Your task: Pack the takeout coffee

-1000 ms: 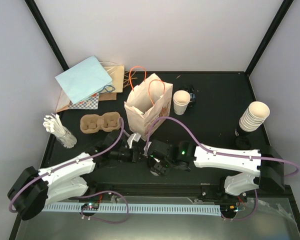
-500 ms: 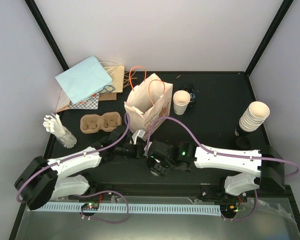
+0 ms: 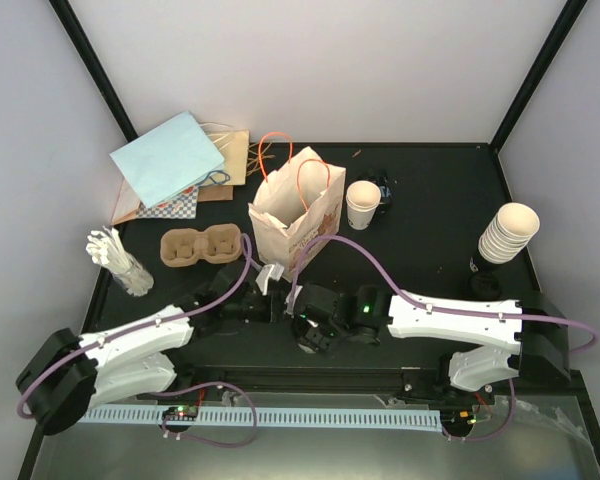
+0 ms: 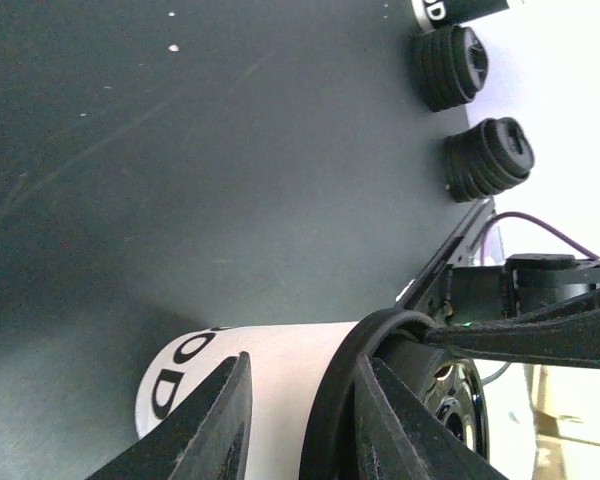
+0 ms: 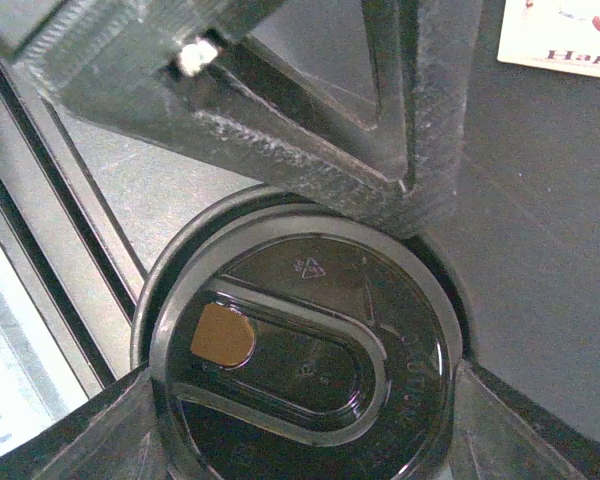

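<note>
A takeout coffee (image 4: 270,375), a cream-white cup with black print and a black lid (image 5: 305,345), stands on the black table near the front middle. My right gripper (image 5: 300,380) comes from above and is shut on the lid's rim, one finger at each side. My left gripper (image 4: 302,365) reaches in from the side, turned so its fingers stand one above the other. Its jaws are parted, with one finger (image 4: 220,420) in front of the cup wall and the other against the lid's rim. In the top view both grippers (image 3: 272,285) (image 3: 308,320) cover this cup.
The printed paper bag (image 3: 295,215) stands open just behind the grippers. The brown pulp tray (image 3: 200,245) lies to its left. An unlidded cup (image 3: 362,203), a stack of cups (image 3: 508,232), two piles of black lids (image 4: 488,158) and a jar of stirrers (image 3: 120,262) are around.
My left arm pushed forward and drew back a little, and its gripper stays at the cup with the jaws slightly wider. The right arm has not moved.
</note>
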